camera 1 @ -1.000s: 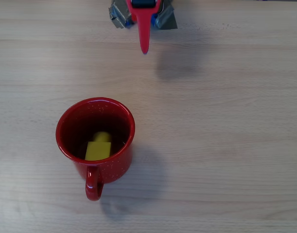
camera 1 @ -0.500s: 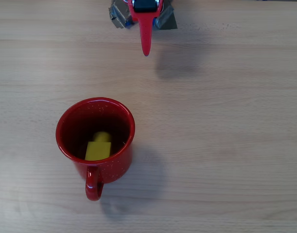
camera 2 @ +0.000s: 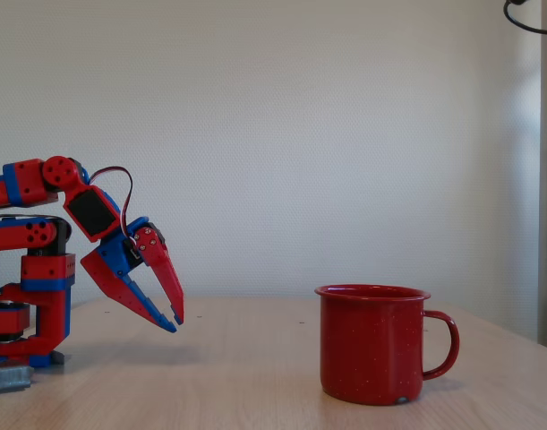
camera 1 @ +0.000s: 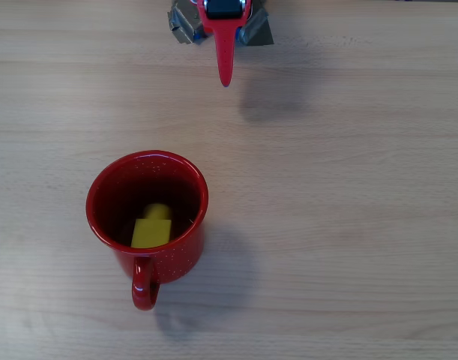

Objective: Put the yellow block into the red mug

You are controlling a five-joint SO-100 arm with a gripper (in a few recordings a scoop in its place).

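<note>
Your small yellow plastic brick (camera 1: 151, 229) already lies inside the glossy speckled red enamel mug (camera 2: 373, 351), so park the empty, slightly parted red gripper (camera 2: 173, 320) at far left.

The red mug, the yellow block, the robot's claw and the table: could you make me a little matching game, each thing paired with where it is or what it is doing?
Things:
1. yellow block
2. red mug
3. gripper
4. table

Descriptions:
A. pale wood, carries everything
B. lies at the bottom of the mug
C. stands upright, handle toward the bottom edge of the overhead view
D. hangs above the table, well away from the mug, holding nothing

Pairs: 1-B, 2-C, 3-D, 4-A
</note>
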